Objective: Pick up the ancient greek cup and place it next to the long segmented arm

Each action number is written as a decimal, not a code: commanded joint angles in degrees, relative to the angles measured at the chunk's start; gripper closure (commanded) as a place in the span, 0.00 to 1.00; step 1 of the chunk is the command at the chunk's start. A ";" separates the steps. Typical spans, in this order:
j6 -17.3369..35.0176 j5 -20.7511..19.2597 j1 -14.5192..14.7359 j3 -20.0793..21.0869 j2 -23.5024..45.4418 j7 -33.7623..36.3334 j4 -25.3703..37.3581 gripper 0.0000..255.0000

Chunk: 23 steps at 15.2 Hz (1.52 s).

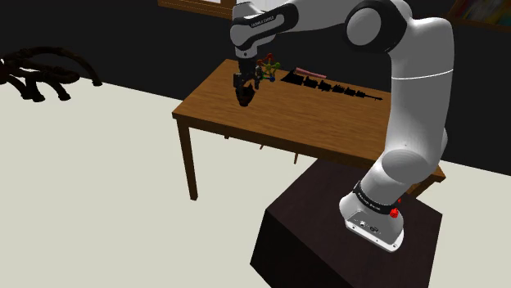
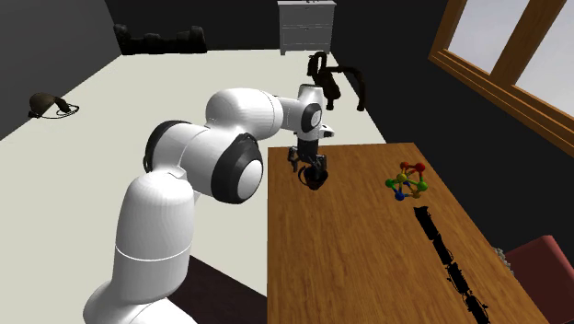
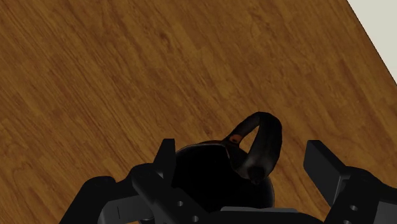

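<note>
Straddling the black, loop-handled Greek cup [image 3: 203,175] with spread fingers, the gripper [image 3: 245,159] hangs low over the wooden table [image 1: 327,123] near its edge, nothing pinched yet. The grasp is still to come. Next the fingers must close on the cup, lift it, then carry it to the long segmented arm [image 1: 332,84], right next to it.

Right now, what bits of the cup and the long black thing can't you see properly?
The cup's bottom: wrist view, hidden behind the fingers and the lower edge.
The cup's pattern: shoulder view, too small and dark under the gripper.
One end of the long segmented arm: second exterior view, cut off by the bottom edge.
Whether the cup rests on the table: no view settles it.
</note>
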 commanded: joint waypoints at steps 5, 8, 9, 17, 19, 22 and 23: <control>0.00 0.00 0.00 0.00 0.00 0.00 0.00 1.00; 0.00 0.00 0.00 0.00 0.00 0.00 0.00 1.00; 0.00 0.00 0.00 0.00 0.00 0.00 0.00 1.00; -3.89 0.09 0.03 0.02 -1.44 -0.29 2.47 1.00; -5.24 0.12 0.04 0.03 -1.83 -0.38 3.42 1.00; -7.29 0.16 0.05 0.03 -2.33 -0.53 4.98 1.00; -7.99 0.17 0.06 0.03 -2.47 -0.58 5.54 1.00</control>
